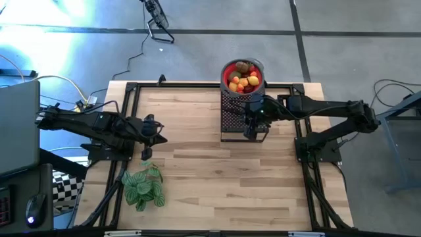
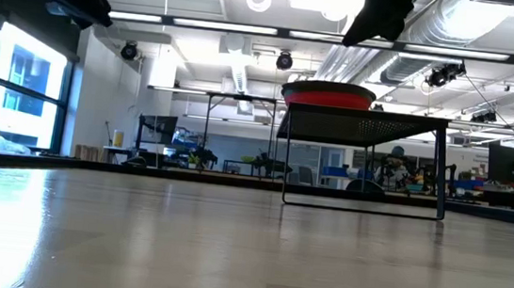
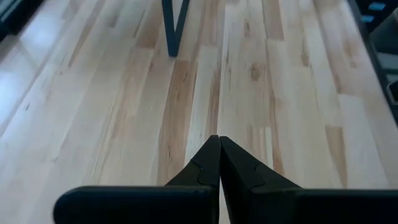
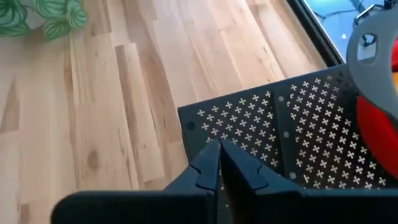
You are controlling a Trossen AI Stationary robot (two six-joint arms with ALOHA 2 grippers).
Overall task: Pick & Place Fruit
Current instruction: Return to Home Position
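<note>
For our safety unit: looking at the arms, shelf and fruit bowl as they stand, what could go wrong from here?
1. The right pincer, shut, hangs over the shelf near the bowl; a low sweep might clip either.
2. The bowl is heaped with fruit at the shelf's far end; a knock could spill pieces off the table.
3. The left pincer, shut, is near the plant and might brush it.

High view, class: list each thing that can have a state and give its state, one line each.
Fruit: piled in the red bowl.
Red bowl: filled, standing on the shelf.
Shelf: upright on the table.
Left gripper: shut, empty, over bare table.
Right gripper: shut, empty, over the shelf.
Plant: lying on the table.
</note>
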